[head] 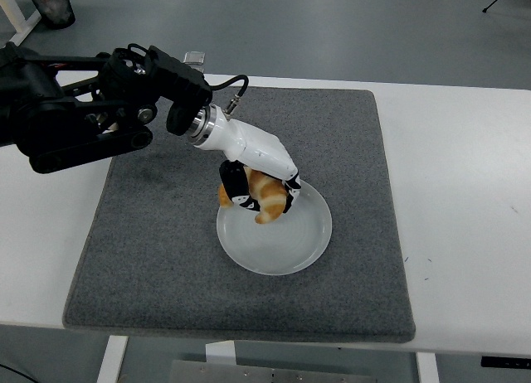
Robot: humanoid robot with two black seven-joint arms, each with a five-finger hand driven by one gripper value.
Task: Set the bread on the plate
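A golden-brown croissant, the bread, is held in my left hand. The hand is white with black fingers, on a black arm reaching in from the left edge. Its fingers are curled around the bread, which hangs at the upper left part of a pale round plate. I cannot tell whether the bread touches the plate. The plate sits near the middle of a grey mat. My right arm is out of view.
The grey mat covers most of the white table. The black arm spans the mat's far left corner.
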